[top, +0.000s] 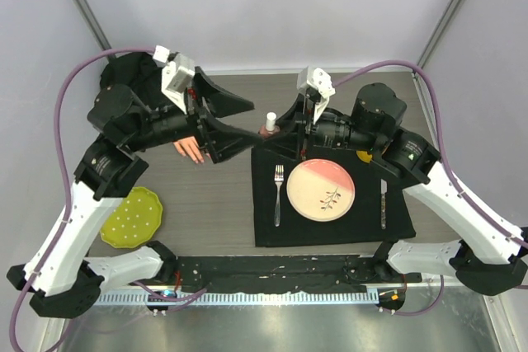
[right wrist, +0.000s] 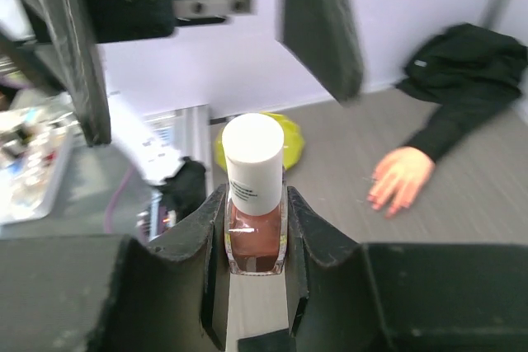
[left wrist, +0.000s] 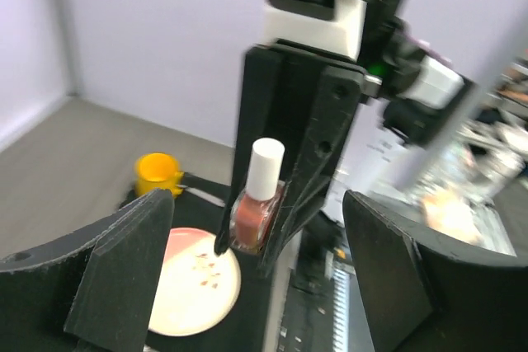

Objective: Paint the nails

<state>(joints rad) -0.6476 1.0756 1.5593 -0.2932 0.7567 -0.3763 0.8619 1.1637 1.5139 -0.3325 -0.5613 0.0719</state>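
The whole setup sits in a little booth with plain pale walls (top: 272,6) on three sides, faintly lilac, and a grey metal post (top: 81,2) running up at each back corner. The surface (top: 214,212) is a grey-brown wood-grain top. Along its near edge there's a brushed metal sheet (top: 272,331) catching a bit of glare. Light is soft and even, and the shadows are pretty faint.
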